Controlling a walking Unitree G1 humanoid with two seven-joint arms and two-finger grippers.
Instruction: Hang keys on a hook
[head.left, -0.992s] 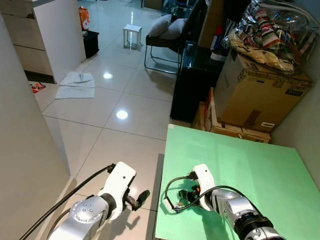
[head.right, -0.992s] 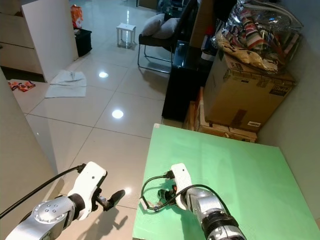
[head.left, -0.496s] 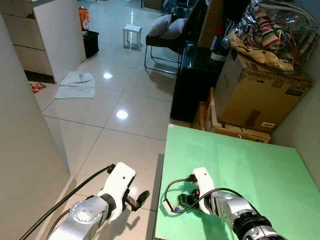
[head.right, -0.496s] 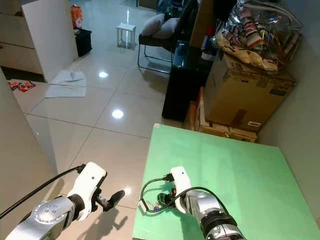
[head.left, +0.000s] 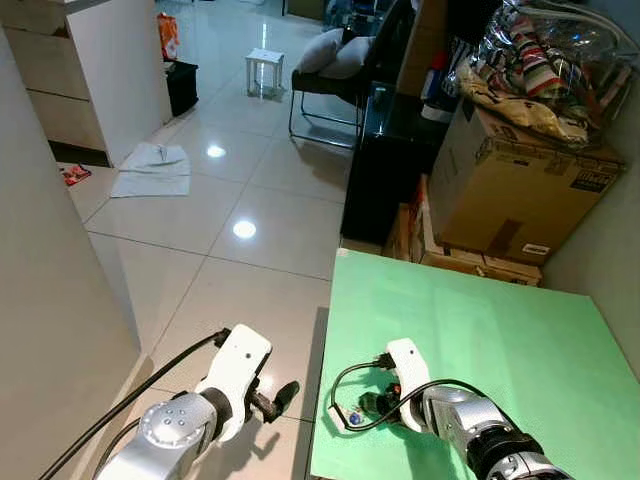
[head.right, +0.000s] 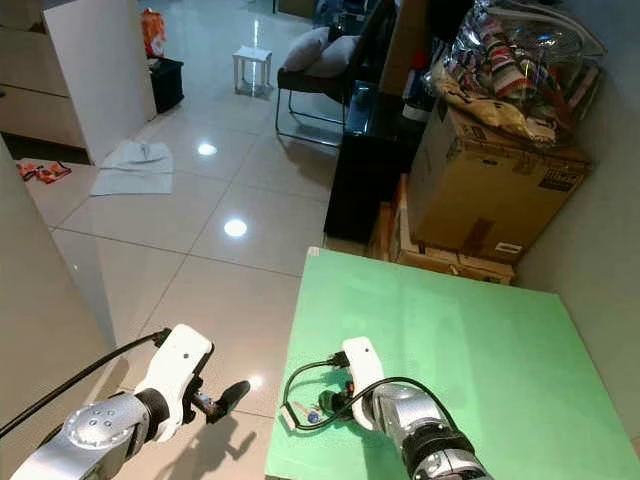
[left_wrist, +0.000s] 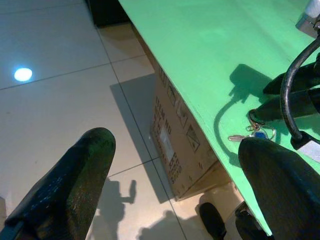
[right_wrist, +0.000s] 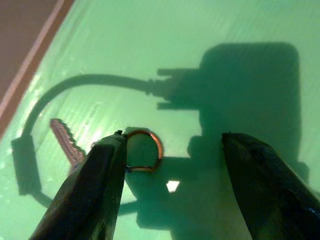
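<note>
A small bunch of keys (head.left: 351, 416) on a copper ring (right_wrist: 144, 149) lies flat on the green table (head.left: 500, 320), close to its near left corner. My right gripper (head.left: 372, 404) is low over the table and open. In the right wrist view the ring sits just inside one finger (right_wrist: 100, 190), with a key (right_wrist: 67, 142) pointing outward past it; the other finger stands well apart. The keys (left_wrist: 254, 133) also show from the left wrist, beside the right fingers. My left gripper (head.left: 283, 392) hangs open over the floor, left of the table.
The green top rests on a cardboard box (left_wrist: 181, 159). Behind the table stand large cardboard boxes (head.left: 520, 190) and a black cabinet (head.left: 385, 160). A chair (head.left: 330, 70), a white stool (head.left: 265, 70) and a cloth (head.left: 152, 168) are on the tiled floor; a pale wall (head.left: 50, 300) rises at left.
My right gripper has slid a little toward the table's near left corner and lower, and the keys now show beside its fingers. The left arm has not moved.
</note>
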